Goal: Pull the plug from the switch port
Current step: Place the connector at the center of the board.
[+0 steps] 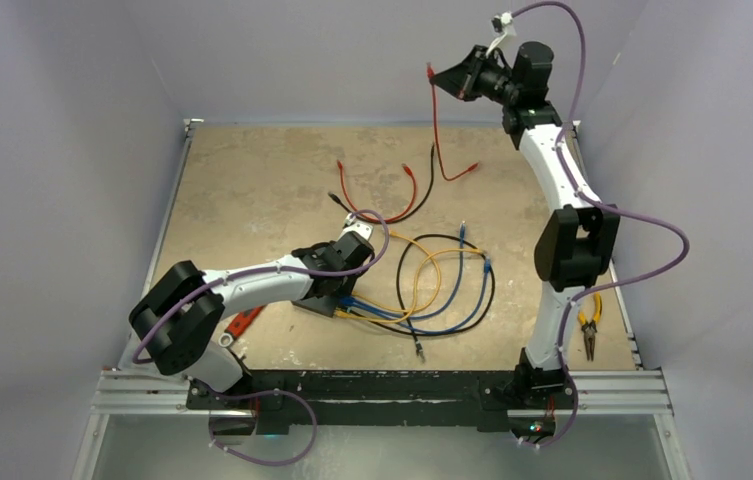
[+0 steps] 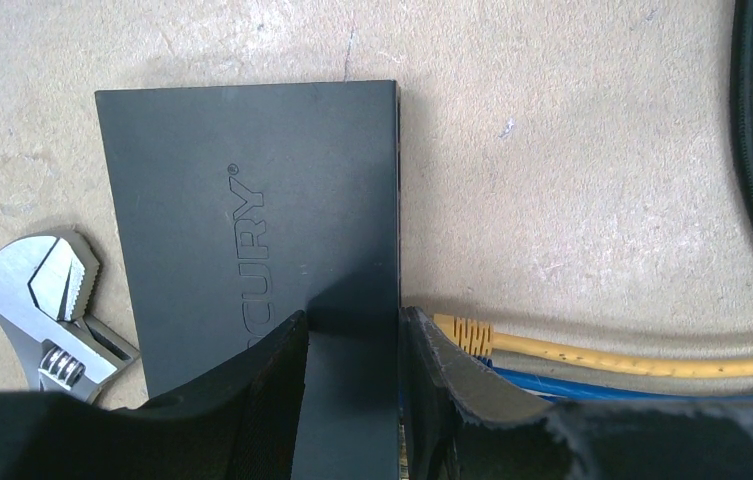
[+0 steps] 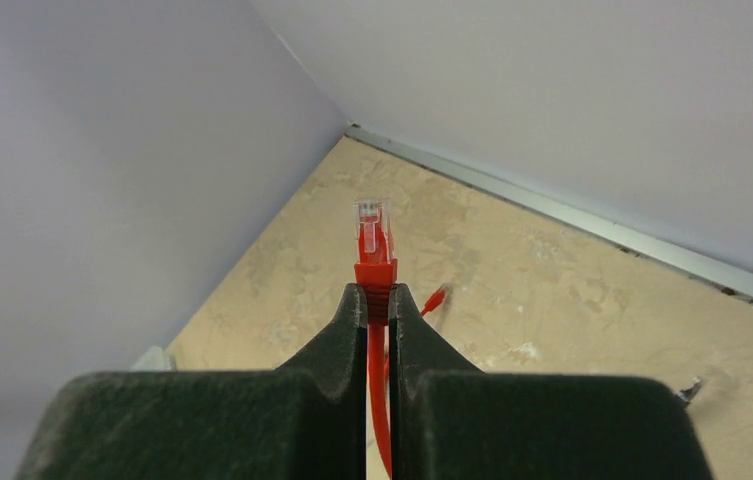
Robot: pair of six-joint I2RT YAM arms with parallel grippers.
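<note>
The switch [image 2: 252, 230] is a flat black box lying on the table; in the top view [image 1: 314, 304] my left arm mostly hides it. My left gripper [image 2: 357, 318] is down on it with jaws apart: one finger rests on its top and the other sits just past its socket edge. A yellow plug [image 2: 462, 332] and blue cables [image 2: 602, 390] meet that edge. My right gripper [image 3: 378, 292] is shut on a red plug [image 3: 374, 245] and holds it high over the table's back edge [image 1: 432, 72]. The red cable [image 1: 437, 130] hangs down to the table.
An adjustable wrench [image 2: 47, 300] lies against the switch's left side. Yellow, blue and black cables [image 1: 442, 285] loop right of the switch. More red and black cables [image 1: 392, 195] lie mid-table. Yellow-handled pliers [image 1: 589, 325] lie at the right edge.
</note>
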